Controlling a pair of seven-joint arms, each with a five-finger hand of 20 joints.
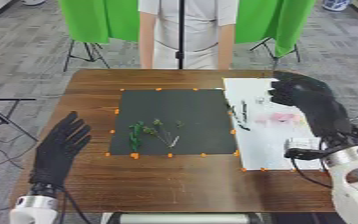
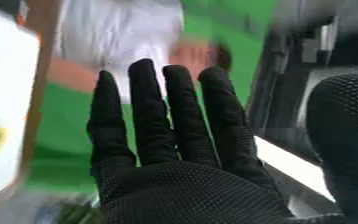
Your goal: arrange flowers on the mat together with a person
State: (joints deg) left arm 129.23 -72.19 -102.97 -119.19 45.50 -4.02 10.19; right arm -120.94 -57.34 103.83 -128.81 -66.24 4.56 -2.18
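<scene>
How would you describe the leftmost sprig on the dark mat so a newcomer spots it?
In the head view, find the dark mat on the brown table. Near its lower-left corner lies the leftmost sprig, running up the picture. It is vivid green; the neighbouring sprigs have thin stems and duller heads.

And there's green cloth hanging along the top, a black stand at the left edge, a blue-and-white pot upper right!

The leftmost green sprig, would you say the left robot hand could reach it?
Probably yes: the left robot hand is open beside the dark mat, with nothing between it and the sprig.
</scene>
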